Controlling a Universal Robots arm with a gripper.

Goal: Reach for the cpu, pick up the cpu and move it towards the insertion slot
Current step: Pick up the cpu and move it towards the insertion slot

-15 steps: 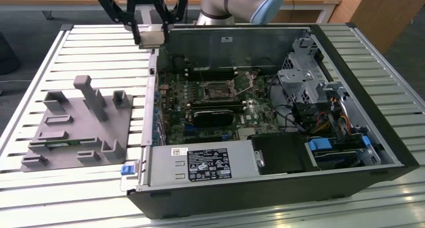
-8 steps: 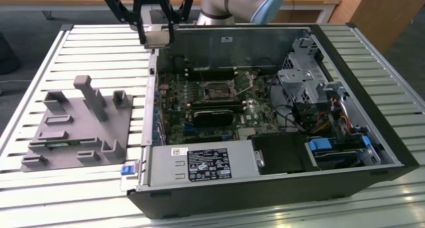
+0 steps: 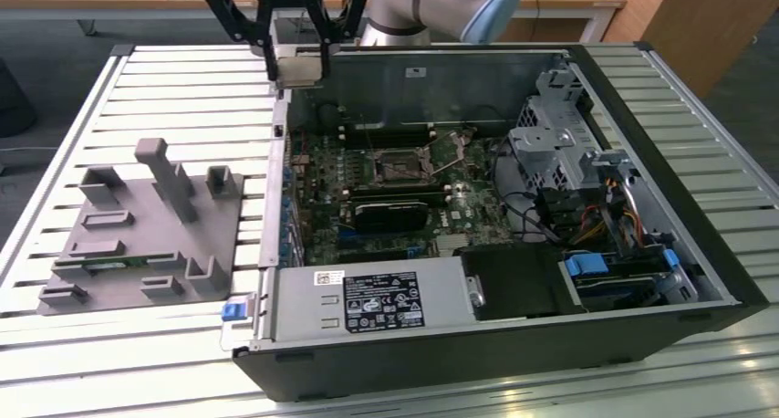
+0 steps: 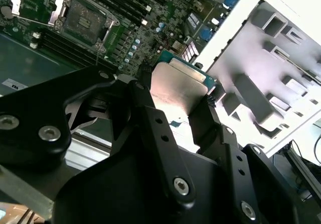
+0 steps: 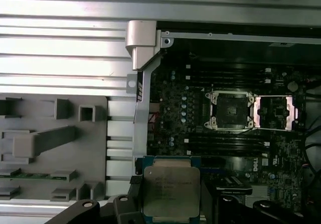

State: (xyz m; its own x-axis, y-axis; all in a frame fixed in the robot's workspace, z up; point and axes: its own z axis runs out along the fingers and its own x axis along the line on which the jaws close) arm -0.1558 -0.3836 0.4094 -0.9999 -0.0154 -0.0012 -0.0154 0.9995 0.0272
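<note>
So the gripper point(image 3: 299, 71) has the cpu point(image 3: 301, 69) pinched between its two black fingers, closed on opposite edges of the chip. In both wrist views you can see it clearly: the cpu point(image 5: 171, 191) sits flat between the fingers point(image 5: 134, 191), metal lid facing the first wrist camera, pale rim poking out past the fingertips. In the second wrist view the chip point(image 4: 178, 91) is seen from the other side, a shiny tilted plate wedged between the fingers point(image 4: 145, 108).

Where it's at: held up in the air over the case's point(image 3: 681, 254) wall on the exterior view's left, right at the boundary between the slatted table point(image 3: 182, 80) and the open computer. It's clear of the grey holder tray point(image 3: 146, 226), which sits on the table outside the case.

The bit that matters is the slot point(image 3: 399, 165). It's on the motherboard, inside the case, well apart from the chip. In the exterior view it lies to the right of the gripper and toward the camera, and lower down. In the first wrist view the slot point(image 5: 229, 110) looks open, with its metal load plate point(image 5: 275, 113) flipped out beside it and the dark socket square bare.

I'd say the pick is done and the carry toward the slot is only partway.
</note>
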